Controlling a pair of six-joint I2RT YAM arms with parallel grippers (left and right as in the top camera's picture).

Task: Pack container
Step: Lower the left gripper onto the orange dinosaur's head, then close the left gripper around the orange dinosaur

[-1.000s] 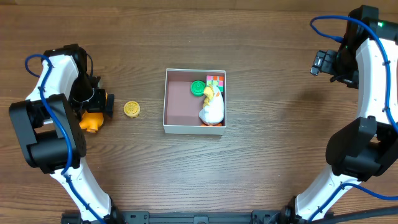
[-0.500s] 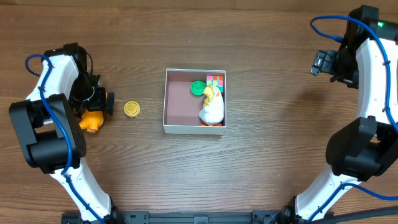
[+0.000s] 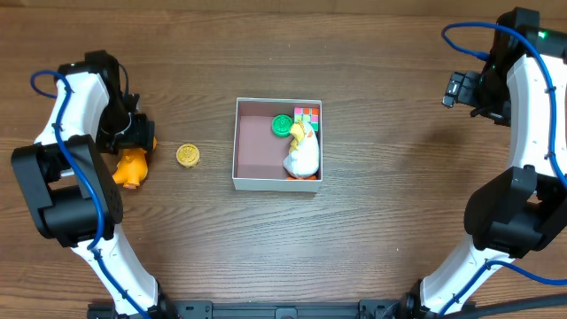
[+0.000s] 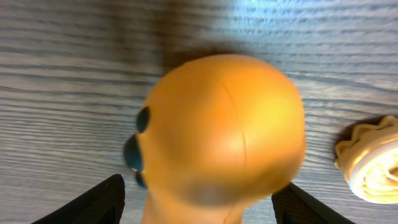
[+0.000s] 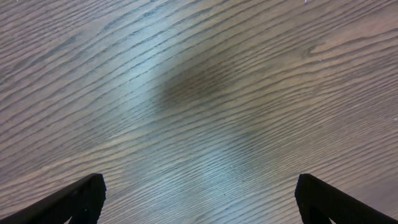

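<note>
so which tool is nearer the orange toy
Left. The left tool hovers directly over the orange toy, fingers either side; the right tool is far across the table, beyond the container.

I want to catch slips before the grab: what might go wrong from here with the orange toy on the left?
1. The orange toy is rounded and nearly fills the open left claw, so it may squirt out as the fingers close.
2. The small yellow piece lies between the toy and the container; a low carry may knock it.
3. The white duck crowds the container's right side, so a drop there might spill over.
</note>
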